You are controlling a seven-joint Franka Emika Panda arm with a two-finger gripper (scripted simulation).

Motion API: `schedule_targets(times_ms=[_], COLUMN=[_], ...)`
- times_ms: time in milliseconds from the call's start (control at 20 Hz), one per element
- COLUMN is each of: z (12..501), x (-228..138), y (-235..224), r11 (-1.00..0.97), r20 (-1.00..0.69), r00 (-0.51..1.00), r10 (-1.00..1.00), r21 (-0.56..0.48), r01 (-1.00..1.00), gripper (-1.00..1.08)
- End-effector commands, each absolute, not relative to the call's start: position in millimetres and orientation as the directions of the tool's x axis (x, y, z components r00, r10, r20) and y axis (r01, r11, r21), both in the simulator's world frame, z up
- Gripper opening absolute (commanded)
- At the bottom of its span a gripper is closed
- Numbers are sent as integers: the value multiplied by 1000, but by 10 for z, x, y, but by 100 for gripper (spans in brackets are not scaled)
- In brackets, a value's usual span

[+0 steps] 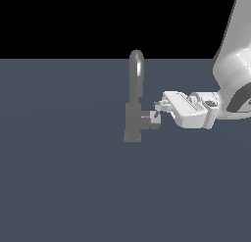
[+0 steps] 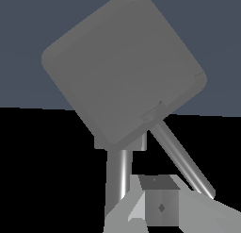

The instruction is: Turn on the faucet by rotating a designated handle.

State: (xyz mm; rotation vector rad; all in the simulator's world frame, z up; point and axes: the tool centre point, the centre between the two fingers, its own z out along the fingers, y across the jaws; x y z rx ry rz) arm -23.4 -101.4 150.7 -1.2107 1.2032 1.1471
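The faucet (image 1: 133, 121) is small and grey, with a tall arched spout (image 1: 137, 72) on a blocky body. The handle (image 1: 149, 120) is a short dark stub projecting toward the exterior view's right. My gripper (image 1: 157, 111) reaches in level from the right, with its tips at the handle's end. In the wrist view the handle's squarish end face (image 2: 124, 69) fills the upper middle of the frame. The thin lever pin (image 2: 181, 161) slants off it, and the spout (image 2: 120, 180) shows behind. My gripper (image 2: 160, 206) has its fingers together beside the pin, with nothing between them.
The faucet stands on a plain blue-grey floor (image 1: 63, 177). The white arm (image 1: 235, 64) comes down from the upper right of the exterior view.
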Motion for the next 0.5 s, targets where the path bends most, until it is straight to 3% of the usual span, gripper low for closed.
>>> schedule_targets(times_ms=[0, 200, 250, 450], z=[1341, 1280, 1435, 1165], x=[-435, -558, -411, -520], y=[-1009, -1006, -1009, -1006], r11=[32, 31, 32, 31], r20=[-1000, -1000, -999, -1000], r00=[9, 7, 42, 28], r10=[-2, -1, -9, -6], r21=[-9, -7, -42, -28], r01=[-999, -1000, -999, -999], gripper=[-100, -100, -100, -100])
